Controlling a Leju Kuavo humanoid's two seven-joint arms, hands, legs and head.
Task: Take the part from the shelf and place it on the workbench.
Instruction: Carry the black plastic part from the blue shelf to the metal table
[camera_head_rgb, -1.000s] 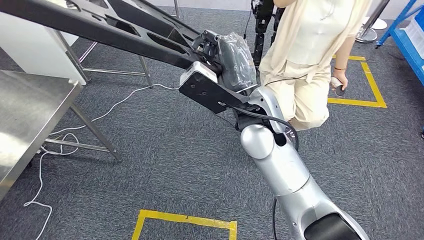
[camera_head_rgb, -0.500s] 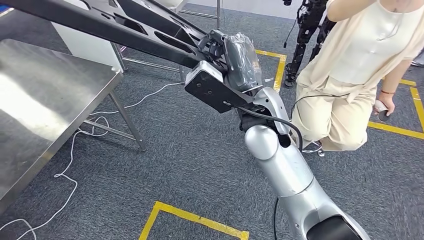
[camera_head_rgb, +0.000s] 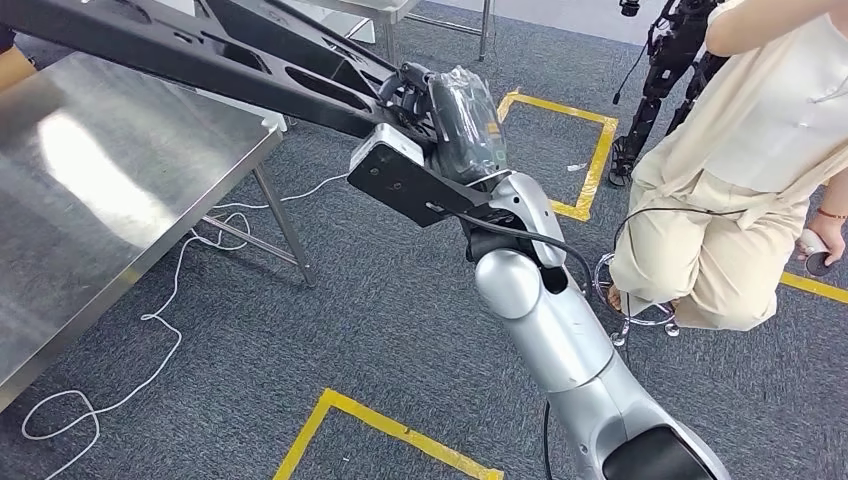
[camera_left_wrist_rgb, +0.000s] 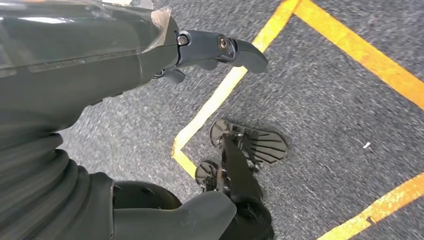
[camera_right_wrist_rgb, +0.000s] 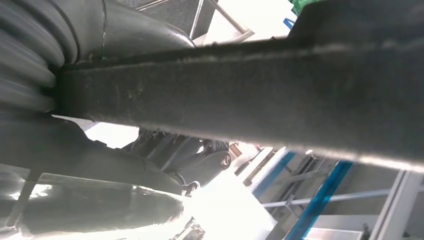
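Observation:
A long black part (camera_head_rgb: 230, 55) with slotted cut-outs reaches from the upper left to the middle of the head view. My right hand (camera_head_rgb: 455, 120), wrapped in clear plastic, grips its near end. In the right wrist view the part (camera_right_wrist_rgb: 260, 95) runs as a dark bar close across the picture, with my right hand (camera_right_wrist_rgb: 75, 150) closed around it. The steel workbench (camera_head_rgb: 90, 190) stands at the left, and the part's far end hangs above it. My left hand (camera_left_wrist_rgb: 150, 55) hangs over the carpet with its fingers (camera_left_wrist_rgb: 225, 45) apart and holds nothing.
A person in cream clothes (camera_head_rgb: 750, 160) sits close at the right with a controller (camera_head_rgb: 815, 258) in hand. A white cable (camera_head_rgb: 150, 340) lies on the grey carpet under the workbench. Yellow tape (camera_head_rgb: 400, 432) marks squares on the floor. A small black robot (camera_head_rgb: 665, 60) stands at the back.
The whole view has swung: the workbench has come in much further from the left and the person has shifted to the right. My right hand still grips the part the same way.

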